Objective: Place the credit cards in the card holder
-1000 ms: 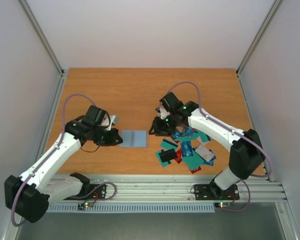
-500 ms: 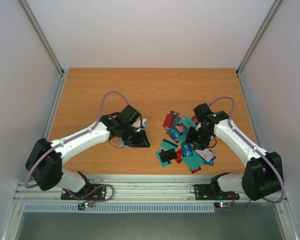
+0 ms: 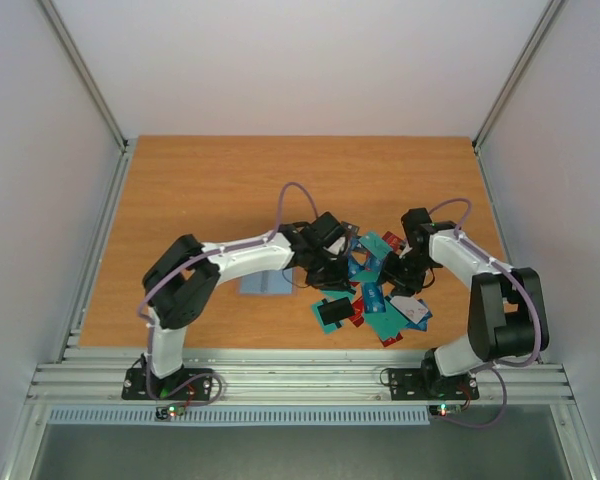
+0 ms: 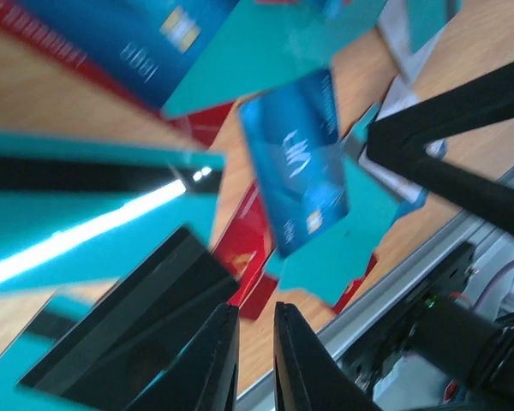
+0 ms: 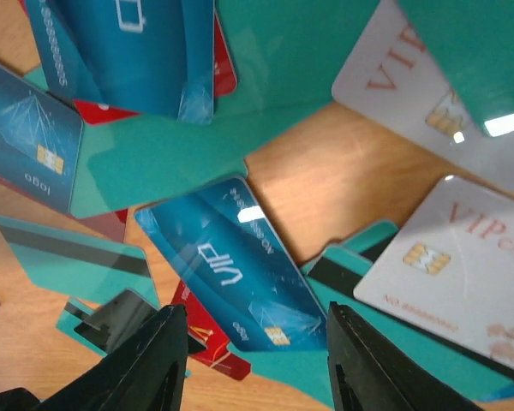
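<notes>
On the orange desk (image 3: 200,190) lie the credit cards (image 3: 375,300). Above them the left hand (image 4: 255,308) is barely ajar and the right hand (image 5: 257,312) half open, both empty. The card holder (image 3: 265,284) lies flat, long axis left-right.

This looks like a robotics lab test cell. A bare wooden table (image 3: 230,180) is boxed in on three sides by plain white panels (image 3: 300,60) on aluminium posts (image 3: 85,75). Along the table's near edge, an aluminium rail (image 3: 300,380) carries two bolted robot arm bases (image 3: 170,383) (small status lights lit, lavender cables (image 3: 298,184) looping above the table).
</notes>
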Controlling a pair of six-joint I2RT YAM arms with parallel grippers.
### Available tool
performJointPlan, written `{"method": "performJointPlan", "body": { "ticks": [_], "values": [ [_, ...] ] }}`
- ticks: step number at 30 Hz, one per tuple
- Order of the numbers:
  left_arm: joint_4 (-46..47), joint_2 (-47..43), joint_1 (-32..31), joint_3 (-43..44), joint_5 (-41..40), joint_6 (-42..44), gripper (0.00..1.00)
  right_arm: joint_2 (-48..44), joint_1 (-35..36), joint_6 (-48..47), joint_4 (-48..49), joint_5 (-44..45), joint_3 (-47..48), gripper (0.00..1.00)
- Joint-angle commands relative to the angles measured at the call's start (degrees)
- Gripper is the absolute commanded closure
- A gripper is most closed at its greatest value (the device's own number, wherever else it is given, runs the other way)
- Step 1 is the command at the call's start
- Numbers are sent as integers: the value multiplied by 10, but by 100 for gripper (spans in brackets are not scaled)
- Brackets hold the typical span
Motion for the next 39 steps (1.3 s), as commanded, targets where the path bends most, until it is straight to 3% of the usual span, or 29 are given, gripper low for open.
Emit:
{"method": "performJointPlan", "body": {
  "ticks": [1, 10, 27, 39],
  "values": [
    [26, 67, -4, 77, 28, 12, 86, 18, -26, -26, 59, -45, -16, 54],
    [20, 165, -5, 153, 81, 53, 91, 50, -45, -24, 115, -93, -37, 54],
    [-15, 246, -6, 166, 113, 126, 95, 61, -45, 7, 177, -144, -109, 55],
    [-35, 242, 9, 156, 93, 158, 95, -7, -45, -16, 125, -253, -112, 55]
  ]
}}
